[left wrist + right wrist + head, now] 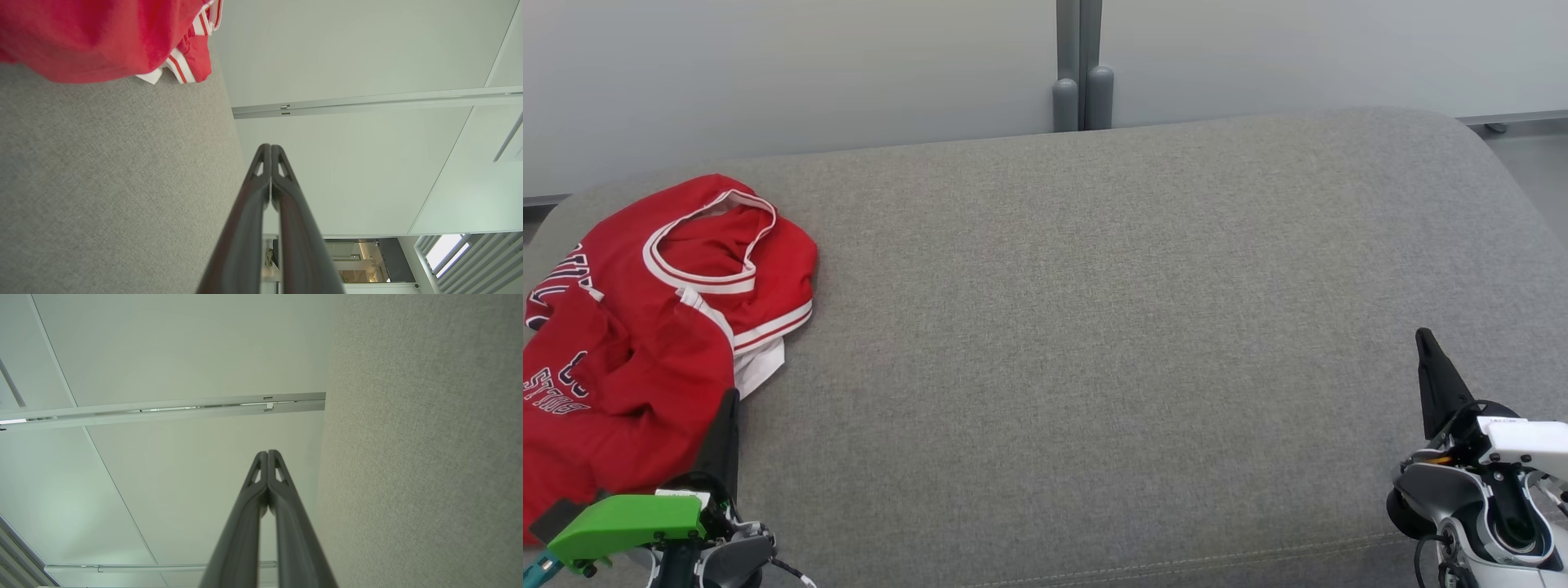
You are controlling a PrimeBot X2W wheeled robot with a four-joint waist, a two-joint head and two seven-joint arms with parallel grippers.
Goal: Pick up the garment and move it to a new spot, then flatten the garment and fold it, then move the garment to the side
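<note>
"So, where is the garment?"

"Crumpled on the left end of the grey cushion point(1094, 310) — a red garment point(645, 327) with white-and-red trim. Its neck opening is turned toward the cushion's far edge, and some lettering shows along its left side."

"And your left gripper?"

"My left gripper point(733, 396) stands by the cushion's near edge at that same left end, pressed together tip to tip with nothing between. Its tip is just beside the garment's near hem. In my left wrist view the red cloth lies off to one side of my fingers point(253, 204), apart from them."

"The right one?"

"My right gripper point(1424, 335) sits by the cushion's near edge toward its right end, well apart from the garment — closed flat, empty, beside bare grey fabric."
</note>
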